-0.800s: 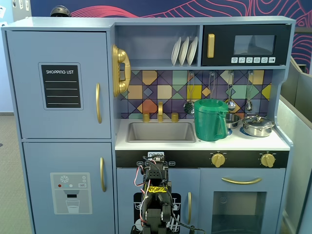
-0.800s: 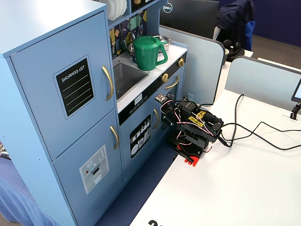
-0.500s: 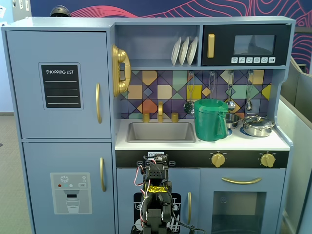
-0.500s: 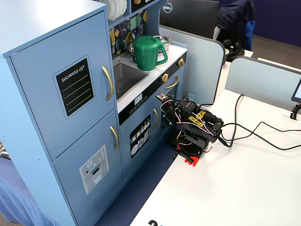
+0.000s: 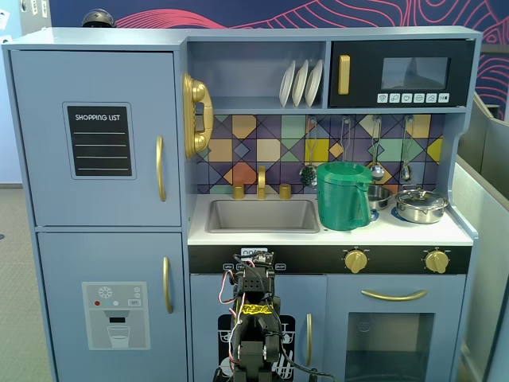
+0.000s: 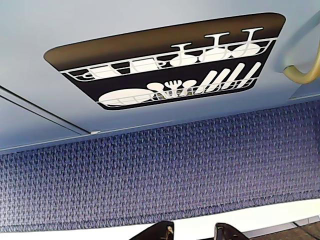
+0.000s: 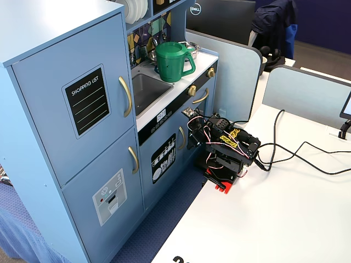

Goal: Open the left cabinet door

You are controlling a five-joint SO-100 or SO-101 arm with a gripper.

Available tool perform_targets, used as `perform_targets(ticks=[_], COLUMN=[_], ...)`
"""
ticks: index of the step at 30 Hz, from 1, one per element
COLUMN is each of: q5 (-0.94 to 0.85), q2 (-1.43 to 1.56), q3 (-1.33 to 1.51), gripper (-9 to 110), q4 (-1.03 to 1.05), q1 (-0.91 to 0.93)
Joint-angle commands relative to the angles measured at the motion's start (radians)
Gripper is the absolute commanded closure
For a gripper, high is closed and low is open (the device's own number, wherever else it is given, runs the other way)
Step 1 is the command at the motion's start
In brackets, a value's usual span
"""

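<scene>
The left cabinet door (image 5: 95, 135) is light blue with a black "SHOPPING LIST" panel and a vertical gold handle (image 5: 161, 168). It is shut flush with the toy kitchen; it also shows in a fixed view (image 7: 71, 104) with its handle (image 7: 126, 96). My arm (image 5: 253, 318) sits folded low in front of the dishwasher-picture door, well below and to the right of that handle, and also shows in the other fixed view (image 7: 222, 148). In the wrist view my gripper (image 6: 196, 231) shows only two black fingertips at the bottom edge, apart and empty.
The lower blue door with the water-dispenser picture (image 5: 115, 314) is shut. The dishwasher-picture door (image 6: 165, 65) and a gold handle (image 6: 302, 70) face the wrist camera above blue carpet (image 6: 150, 175). A green pitcher (image 5: 343, 195) stands on the counter. Cables (image 7: 296, 156) lie on the white table (image 7: 274, 219).
</scene>
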Motion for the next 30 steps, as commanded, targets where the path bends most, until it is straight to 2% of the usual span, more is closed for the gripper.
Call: perform_targets(ticks=[1,7,14,18,23,30], q5=[0.005,0.049,-0.015,-0.129,-0.368,-0.537], q2=[-0.006,-0.006,-0.006,-0.008,-0.020,-0.153], q3=[0.005,-0.155,-0.422,-0.474,-0.480,-0.514], gripper=[99,96,96,95,94,94], q4=[0.100,-0.086,-0.311,-0.518,-0.772,-1.022], q1=[-0.011,-0.011,-0.020,-0.097,-0.272,-0.472])
